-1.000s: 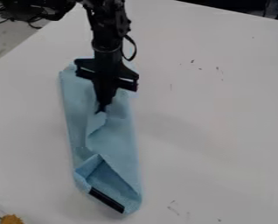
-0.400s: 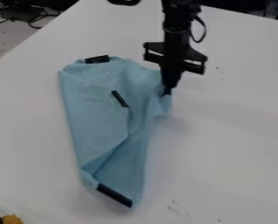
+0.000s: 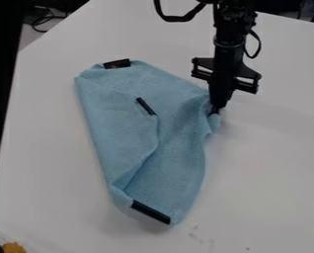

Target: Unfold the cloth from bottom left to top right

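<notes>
A black gripper (image 3: 215,109) clamped a light-blue cloth (image 3: 176,143) and drew it farther right, spreading it wider, though the unfolding looked unfinished.

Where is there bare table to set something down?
Widest in the image: right of the cloth, on the white table toward its right edge. A smaller patch borders the cloth's left side. Crowded: the cloth's right corner, where the gripper pinches it.
</notes>
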Available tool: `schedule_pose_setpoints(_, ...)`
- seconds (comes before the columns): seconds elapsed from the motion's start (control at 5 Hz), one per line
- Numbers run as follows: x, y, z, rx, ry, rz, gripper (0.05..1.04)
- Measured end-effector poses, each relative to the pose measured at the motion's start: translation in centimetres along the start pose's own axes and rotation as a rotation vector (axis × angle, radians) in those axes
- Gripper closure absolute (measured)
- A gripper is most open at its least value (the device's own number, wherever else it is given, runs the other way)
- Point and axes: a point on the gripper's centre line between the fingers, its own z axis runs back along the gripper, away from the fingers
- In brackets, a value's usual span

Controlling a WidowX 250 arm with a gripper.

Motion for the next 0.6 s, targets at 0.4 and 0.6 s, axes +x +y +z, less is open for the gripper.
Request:
schedule_pose_setpoints(0.4, 0.24, -0.25, -0.43, -0.018, -0.031, 0.006, 0.586)
schedule_pose_setpoints(0.6, 0.68, -1.22, 0.35, -0.020, -0.030, 0.011, 0.269)
